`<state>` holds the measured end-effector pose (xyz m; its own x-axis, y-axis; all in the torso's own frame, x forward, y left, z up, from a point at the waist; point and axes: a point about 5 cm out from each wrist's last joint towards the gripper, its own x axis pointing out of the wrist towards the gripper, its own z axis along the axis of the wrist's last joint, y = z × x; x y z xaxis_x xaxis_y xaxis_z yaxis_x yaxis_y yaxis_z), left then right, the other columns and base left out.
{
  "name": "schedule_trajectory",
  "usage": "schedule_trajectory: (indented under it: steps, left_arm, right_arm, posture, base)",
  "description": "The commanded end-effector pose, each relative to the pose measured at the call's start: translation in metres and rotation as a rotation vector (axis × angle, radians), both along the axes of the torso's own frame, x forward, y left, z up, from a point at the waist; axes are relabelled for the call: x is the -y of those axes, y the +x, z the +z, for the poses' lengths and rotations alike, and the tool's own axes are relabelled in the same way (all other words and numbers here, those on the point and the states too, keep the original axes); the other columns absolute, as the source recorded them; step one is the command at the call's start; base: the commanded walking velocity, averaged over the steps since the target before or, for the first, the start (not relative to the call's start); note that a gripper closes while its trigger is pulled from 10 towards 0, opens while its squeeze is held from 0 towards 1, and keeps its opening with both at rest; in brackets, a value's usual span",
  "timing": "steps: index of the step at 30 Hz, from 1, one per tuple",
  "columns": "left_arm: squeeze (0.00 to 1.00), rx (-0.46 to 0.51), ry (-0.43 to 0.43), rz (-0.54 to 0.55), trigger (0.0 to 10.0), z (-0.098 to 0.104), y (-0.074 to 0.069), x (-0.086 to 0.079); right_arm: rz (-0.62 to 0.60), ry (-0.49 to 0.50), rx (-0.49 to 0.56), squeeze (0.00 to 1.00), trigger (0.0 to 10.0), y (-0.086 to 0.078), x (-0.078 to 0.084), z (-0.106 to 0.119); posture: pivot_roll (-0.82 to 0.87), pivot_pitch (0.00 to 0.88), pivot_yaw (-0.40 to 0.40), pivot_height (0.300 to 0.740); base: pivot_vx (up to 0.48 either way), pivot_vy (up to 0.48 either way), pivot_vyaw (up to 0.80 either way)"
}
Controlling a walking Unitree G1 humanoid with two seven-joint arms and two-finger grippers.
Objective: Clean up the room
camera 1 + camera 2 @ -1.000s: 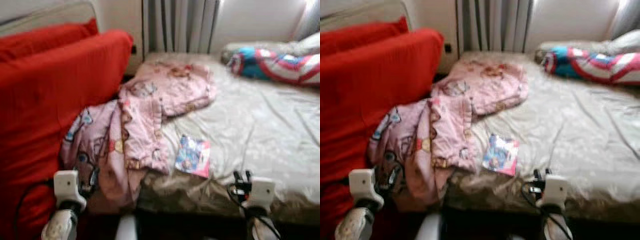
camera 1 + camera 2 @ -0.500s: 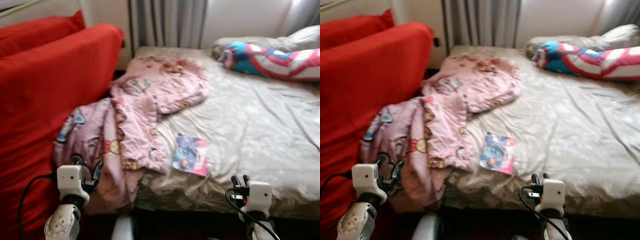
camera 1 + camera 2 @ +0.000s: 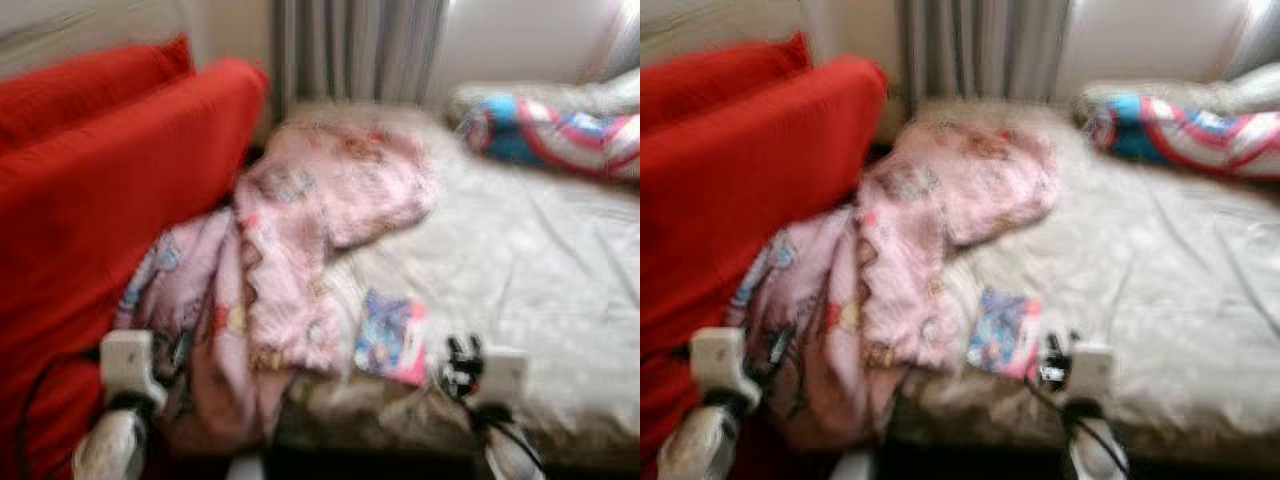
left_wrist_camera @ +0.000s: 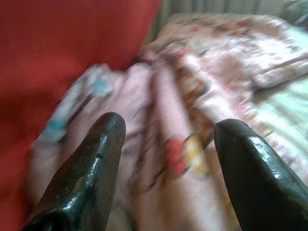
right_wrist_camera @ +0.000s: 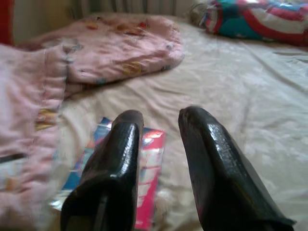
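Sharpness: crisp half a second ago, now smeared across both head views.
Framing: whole scene shifted between pictures, so camera moved, not the bedding.
Right gripper (image 3: 461,357): risen in the head views, from over the bed's front edge to just beside the colourful booklet (image 3: 390,337); fingers slightly apart, booklet behind the left one only in its wrist view.
Left gripper (image 3: 178,352): raised a little against the pink blanket (image 3: 290,260); fingers spread wide, blanket folds close ahead of them.
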<state>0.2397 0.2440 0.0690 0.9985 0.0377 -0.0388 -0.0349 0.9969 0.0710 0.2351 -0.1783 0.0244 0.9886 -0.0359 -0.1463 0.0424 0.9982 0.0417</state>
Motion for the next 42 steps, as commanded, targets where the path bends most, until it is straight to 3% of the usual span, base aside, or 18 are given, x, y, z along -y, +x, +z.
schedule_trajectory:
  steps: [1, 8, 15, 24, 27, 34, 35, 39, 40, 42]
  left_arm:
    - [0.00, 0.006, -0.010, -0.042, 10.0, 0.003, 0.003, 0.010]
    - [0.00, 0.008, -0.009, -0.055, 10.0, 0.004, 0.000, 0.014]
    - [0.00, 0.020, -0.020, -0.141, 10.0, 0.014, 0.007, 0.027]
    - [0.00, 0.007, -0.019, -0.160, 10.0, 0.016, 0.003, 0.029]
    - [0.00, 0.007, -0.020, -0.154, 10.0, 0.017, 0.003, 0.029]
    - [0.00, 0.010, -0.029, -0.120, 10.0, 0.027, 0.005, 0.020]
    - [0.00, 0.011, -0.027, -0.121, 10.0, 0.028, 0.004, 0.020]
    - [0.00, 0.018, -0.028, -0.131, 10.0, 0.033, 0.007, 0.026]
    - [0.00, 0.009, -0.021, -0.139, 10.0, 0.035, 0.009, 0.028]
    - [0.00, 0.015, -0.028, -0.164, 10.0, 0.038, 0.016, 0.034]
  right_arm:
    - [-0.027, -0.020, -0.034, 0.00, 10.0, -0.006, 0.013, -0.005]
    - [0.003, -0.027, -0.056, 0.00, 10.0, -0.004, 0.010, -0.007]
    - [0.060, -0.030, -0.026, 0.00, 10.0, 0.009, 0.006, 0.001]
    - [0.053, -0.016, -0.036, 0.00, 10.0, 0.007, 0.007, -0.001]
    - [0.058, -0.038, -0.089, 0.00, 10.0, 0.006, 0.007, -0.009]
    - [0.102, -0.013, -0.125, 0.00, 10.0, 0.023, 0.000, -0.012]
    - [0.112, -0.002, -0.129, 1.00, 10.0, 0.025, -0.002, -0.012]
    - [0.145, 0.013, -0.182, 1.00, 10.0, 0.038, -0.011, -0.016]
    - [0.174, 0.028, -0.241, 1.00, 10.0, 0.042, -0.016, -0.021]
    - [0.244, -0.002, -0.262, 1.00, 10.0, 0.049, -0.025, -0.021]
  posture:
    - [0.01, 0.000, -0.015, 0.625]
    - [0.01, 0.000, -0.019, 0.625]
    - [0.01, 0.054, -0.015, 0.625]
    - [0.03, 0.096, -0.020, 0.595]
    - [0.03, 0.090, -0.019, 0.595]
    - [0.06, 0.126, -0.017, 0.595]
    - [0.06, 0.128, -0.017, 0.595]
    - [0.07, 0.137, -0.007, 0.595]
    - [0.07, 0.143, -0.005, 0.595]
    - [0.09, 0.157, 0.000, 0.595]
  base:
    - [0.319, 0.000, 0.00]
    - [0.182, 0.000, 0.00]
    - [0.000, 0.000, 0.00]
    - [0.000, 0.000, 0.00]
    - [0.000, 0.000, 0.00]
    - [0.000, 0.000, 0.00]
    - [0.000, 0.000, 0.00]
    - [0.000, 0.000, 0.00]
    - [0.000, 0.000, 0.00]
    - [0.000, 0.000, 0.00]
